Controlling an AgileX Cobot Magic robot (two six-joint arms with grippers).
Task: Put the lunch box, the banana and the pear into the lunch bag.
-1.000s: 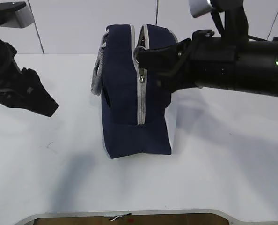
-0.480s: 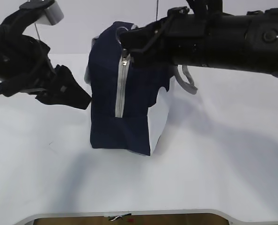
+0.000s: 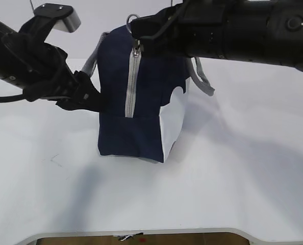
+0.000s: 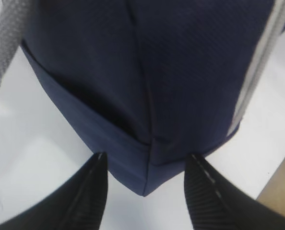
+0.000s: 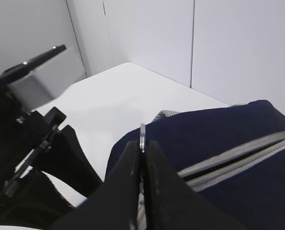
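The left claw (image 3: 93, 98) reaches in from the left at mid height, its fingers (image 4: 92, 187) spread apart on either side of the bag's (image 3: 141, 102) left edge; whether they press the cloth cannot be told. From its wrist view the bag's lower corner shows between the two tips, with bare white worktop (image 3: 218, 189) showing below it and a grey handle (image 4: 5, 43) hanging at the upper left.

The bag stands upright on the middle of the worktop, navy with a white panel (image 3: 173, 122) on its near right corner. Its grey zipper (image 3: 131, 87) runs up the near face and looks closed there. A second handle (image 3: 202, 81) droops off the far right side.

The right claw (image 3: 136, 28) comes across from the right along the bag's top edge, clenched on the ring pull (image 5: 142, 137) at the zipper's upper end.

In front of the bag, the worktop lies open to its near rounded edge (image 3: 141, 232), and the right half is free too. On the left, the arm takes up the room beside the bag.
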